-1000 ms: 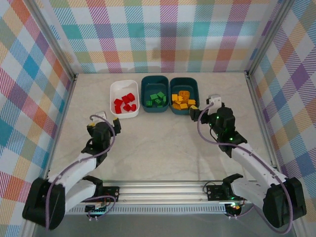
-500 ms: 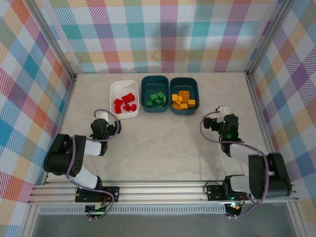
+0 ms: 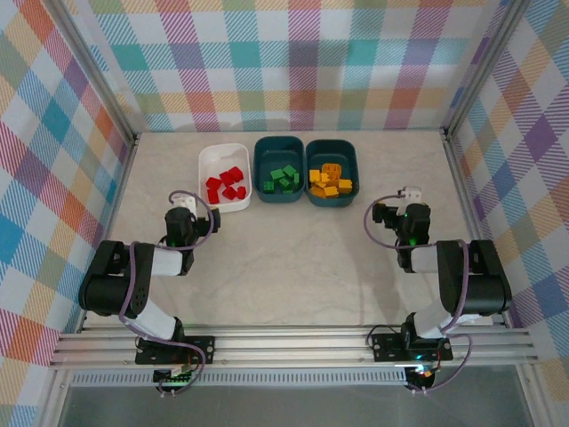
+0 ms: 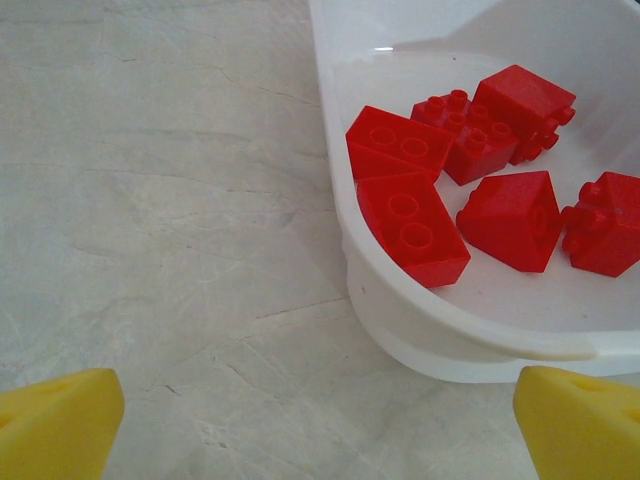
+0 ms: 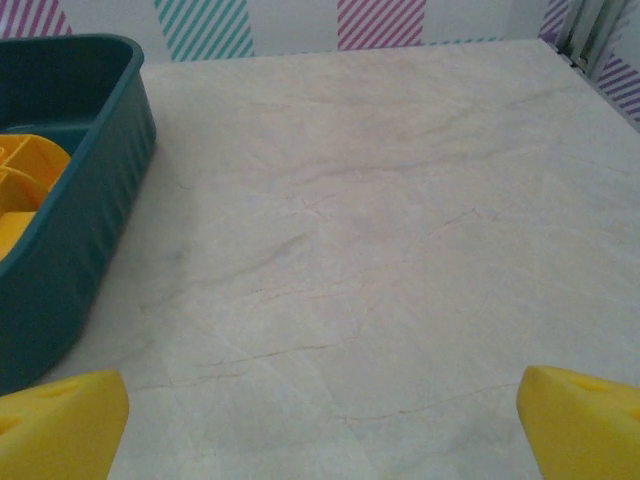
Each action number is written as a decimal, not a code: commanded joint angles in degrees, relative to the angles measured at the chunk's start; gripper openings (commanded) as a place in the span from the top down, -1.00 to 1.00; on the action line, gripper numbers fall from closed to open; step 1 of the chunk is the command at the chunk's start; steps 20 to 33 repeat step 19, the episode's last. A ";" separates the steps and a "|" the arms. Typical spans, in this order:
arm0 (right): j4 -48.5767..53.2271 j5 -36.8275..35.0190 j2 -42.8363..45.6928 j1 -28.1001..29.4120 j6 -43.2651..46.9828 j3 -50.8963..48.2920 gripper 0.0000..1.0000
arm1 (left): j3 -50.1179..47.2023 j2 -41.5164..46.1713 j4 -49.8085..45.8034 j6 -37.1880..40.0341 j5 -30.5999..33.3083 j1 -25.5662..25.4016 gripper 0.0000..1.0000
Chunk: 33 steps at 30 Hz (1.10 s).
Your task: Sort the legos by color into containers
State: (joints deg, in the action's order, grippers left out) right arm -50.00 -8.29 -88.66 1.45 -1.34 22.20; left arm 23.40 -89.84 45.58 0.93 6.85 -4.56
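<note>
Three containers stand in a row at the back. The white tub [image 3: 210,165] holds the red legos [image 3: 228,185]. The middle teal tub [image 3: 263,165] holds green legos [image 3: 284,177]. Yellow and orange legos [image 3: 330,182] lie in the right teal tub [image 3: 351,165]. My left gripper [image 3: 194,213] is low on the table just short of the white tub's near left corner, open and empty. In the left wrist view the left gripper [image 4: 320,440] faces the white tub [image 4: 450,340] and red legos [image 4: 415,225]. My right gripper [image 3: 393,210] is open and empty, right of the yellow tub [image 5: 70,250].
The marble tabletop [image 3: 293,258] spreads between the two folded arms. Plaid walls close the back and both sides, with metal rails along the side edges [image 3: 462,187]. In the right wrist view, bare table [image 5: 380,220] lies ahead of the right gripper [image 5: 320,430].
Both arms have folded back toward their bases, drawing the grippers down and the right one away from the tubs. Both grippers stayed open. The legos have not moved.
</note>
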 commanded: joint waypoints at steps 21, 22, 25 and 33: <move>0.72 3.22 0.68 0.15 0.07 0.56 -0.99 | 1.27 0.10 -0.25 1.05 -6.02 1.83 -1.00; 0.72 3.22 0.68 0.15 0.07 0.56 -0.99 | 1.27 0.10 -0.25 1.05 -6.02 1.83 -1.00; 0.72 3.22 0.68 0.15 0.07 0.56 -0.99 | 1.27 0.10 -0.25 1.05 -6.02 1.83 -1.00; 0.72 3.22 0.68 0.15 0.07 0.56 -0.99 | 1.27 0.10 -0.25 1.05 -6.02 1.83 -1.00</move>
